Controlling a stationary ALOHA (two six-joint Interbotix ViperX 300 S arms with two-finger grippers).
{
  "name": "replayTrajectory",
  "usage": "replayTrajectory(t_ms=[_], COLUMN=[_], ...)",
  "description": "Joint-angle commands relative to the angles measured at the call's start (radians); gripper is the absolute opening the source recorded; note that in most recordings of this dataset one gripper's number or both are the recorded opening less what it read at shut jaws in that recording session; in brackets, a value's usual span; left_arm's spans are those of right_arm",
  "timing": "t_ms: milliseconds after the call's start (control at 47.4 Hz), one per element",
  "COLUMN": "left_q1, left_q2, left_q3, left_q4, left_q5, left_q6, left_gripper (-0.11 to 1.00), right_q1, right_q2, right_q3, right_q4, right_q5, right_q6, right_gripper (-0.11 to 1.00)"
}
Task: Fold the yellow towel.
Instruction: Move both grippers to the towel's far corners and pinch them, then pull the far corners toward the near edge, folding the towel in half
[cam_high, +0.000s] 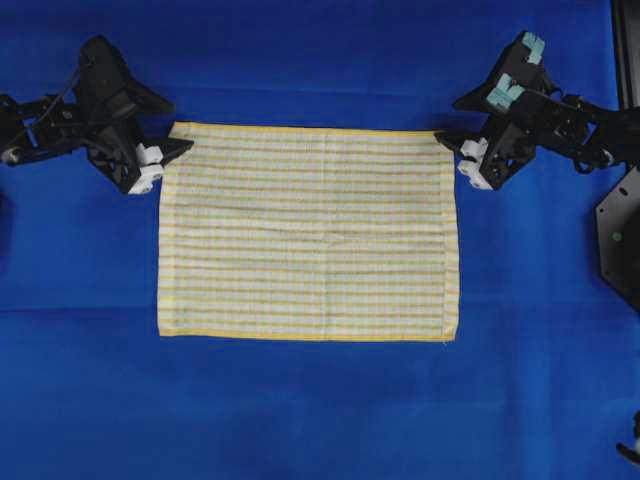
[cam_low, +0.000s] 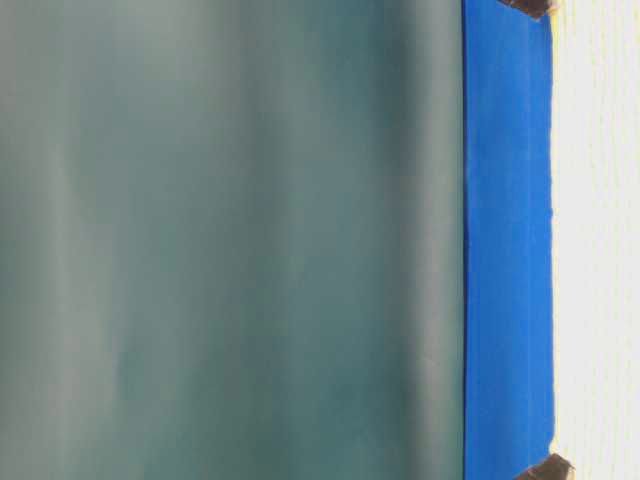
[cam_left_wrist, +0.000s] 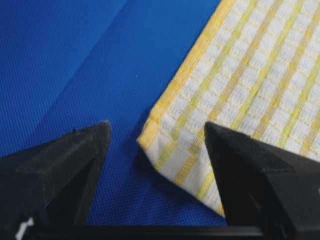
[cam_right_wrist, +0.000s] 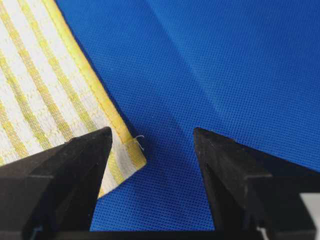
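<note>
The yellow towel (cam_high: 308, 232) lies flat on the blue cloth, a pale yellow and white striped rectangle with yellow hems. My left gripper (cam_high: 176, 148) is at its far left corner, open. In the left wrist view that corner (cam_left_wrist: 150, 131) lies between the two black fingers, and the left gripper (cam_left_wrist: 156, 128) has its right finger over the towel's edge. My right gripper (cam_high: 446, 140) is at the far right corner, also open. Seen from the right wrist, that gripper (cam_right_wrist: 152, 131) has the corner (cam_right_wrist: 134, 156) between its fingers, the left finger overlapping the hem.
The blue cloth (cam_high: 320, 410) covers the whole table around the towel. A black mount (cam_high: 618, 235) stands at the right edge. The table-level view is mostly a blurred grey-green surface, with a blue strip (cam_low: 508, 240) and the bright towel (cam_low: 600, 240).
</note>
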Motion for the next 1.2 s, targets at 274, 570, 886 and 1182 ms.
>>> replayTrajectory(t_ms=[274, 570, 886, 1182], left_q1=[-0.003, -0.031, -0.020, -0.014], left_q2=[-0.005, -0.003, -0.017, -0.150], left_q3=[-0.009, -0.009, -0.012, -0.034], left_q4=[-0.006, -0.006, -0.006, -0.002], left_q5=[-0.002, 0.032, 0.037, 0.135], left_q6=[-0.002, -0.002, 0.008, 0.021], left_gripper=[0.30, 0.03, 0.03, 0.03], right_q1=[0.041, 0.058, 0.058, 0.058], right_q2=[0.021, 0.028, 0.005, -0.127], right_q3=[-0.015, -0.018, -0.018, -0.018], right_q4=[0.002, 0.002, 0.006, 0.008], right_q5=[0.018, 0.020, 0.020, 0.086], right_q6=[0.000, 0.000, 0.000, 0.000], right_gripper=[0.46, 0.09, 0.09, 0.09])
